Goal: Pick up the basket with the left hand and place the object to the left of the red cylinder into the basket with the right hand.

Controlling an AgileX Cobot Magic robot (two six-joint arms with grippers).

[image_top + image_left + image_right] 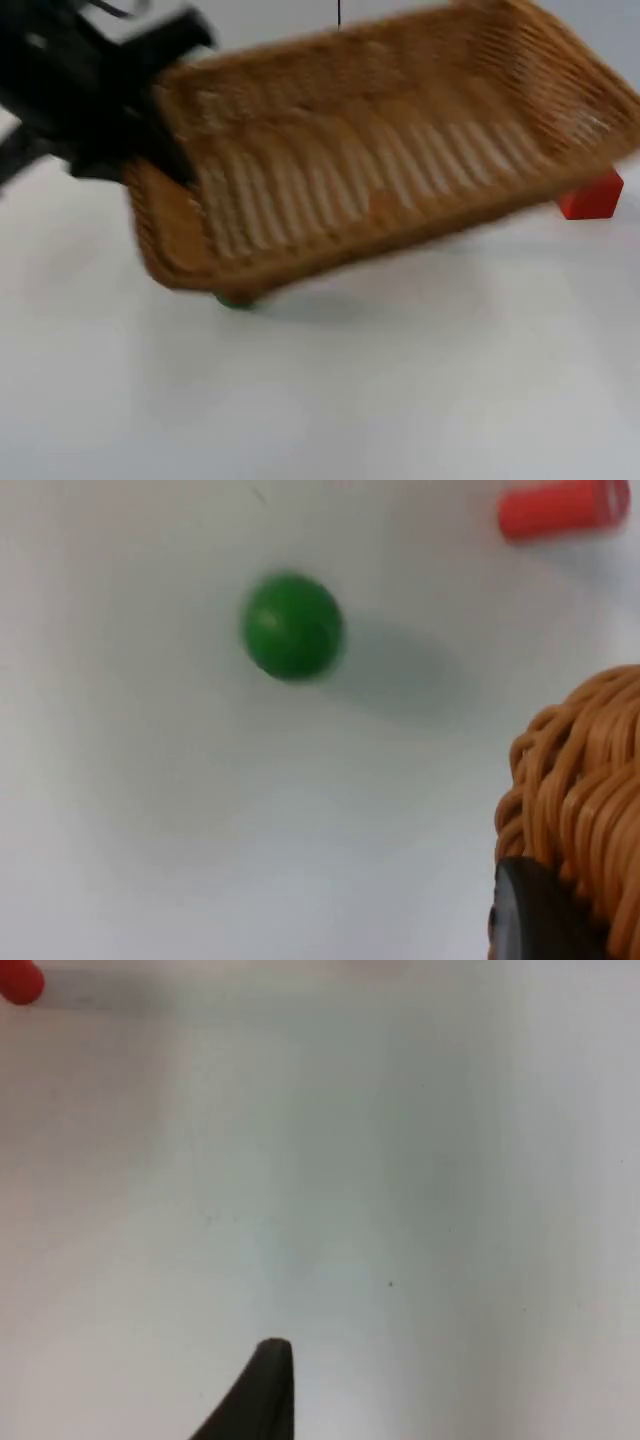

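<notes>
With the left gripper [170, 150] clamped on the lifted basket [380, 170] rim, you'll find the smooth green ball [293, 626], left of the red cylinder [560, 508], rolls easily, so pinch its middle; the right gripper's [262, 1385] opening I cannot tell.

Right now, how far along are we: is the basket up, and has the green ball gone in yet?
Done: the left claw has the wicker basket by its rim and off the white table, tilted.

In hand: carrying the basket above the objects.

Left: the green ball sits on the table beside the red cylinder, not picked. The right claw hangs over bare table, holding nothing visible; it must fetch the ball and drop it in.
</notes>
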